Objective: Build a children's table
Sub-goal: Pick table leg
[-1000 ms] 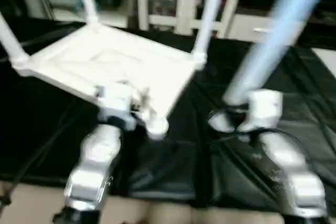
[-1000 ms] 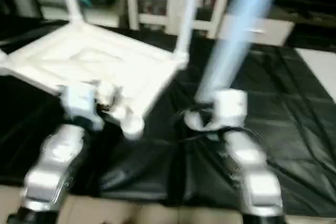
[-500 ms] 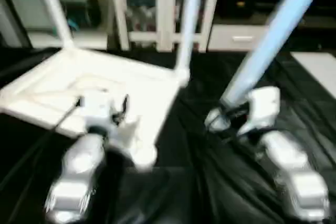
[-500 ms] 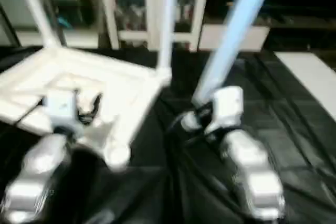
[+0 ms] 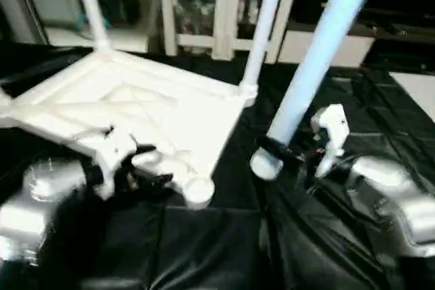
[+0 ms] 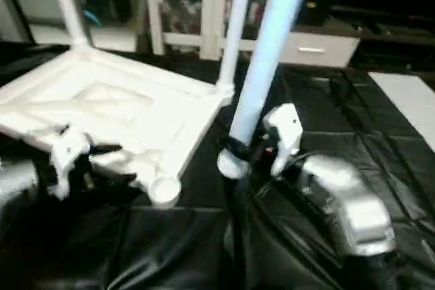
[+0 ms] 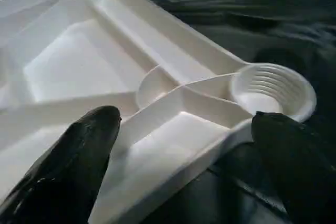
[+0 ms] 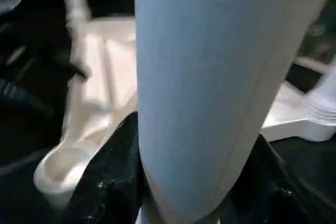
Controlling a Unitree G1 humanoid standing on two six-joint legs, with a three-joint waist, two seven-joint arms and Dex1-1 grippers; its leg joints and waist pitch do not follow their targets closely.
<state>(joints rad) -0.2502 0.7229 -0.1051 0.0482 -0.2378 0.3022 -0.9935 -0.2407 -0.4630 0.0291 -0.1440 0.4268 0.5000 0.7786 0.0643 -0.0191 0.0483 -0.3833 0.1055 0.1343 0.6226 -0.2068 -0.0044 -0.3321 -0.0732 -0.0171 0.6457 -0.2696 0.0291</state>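
Black sheeting covers the worktop, with white glass-fronted cabinets behind it. Toward the worktop's left side lies the upturned white tabletop, ribbed underside up, with two legs standing in its far corner sockets. The left gripper hovers at its near edge, black fingers spread wide on either side of a rib, beside the empty near-corner socket. Right of the tabletop, the right gripper pinches a loose leg near its threaded end, the tube rising steeply up and away, its lower end just above the sheeting.
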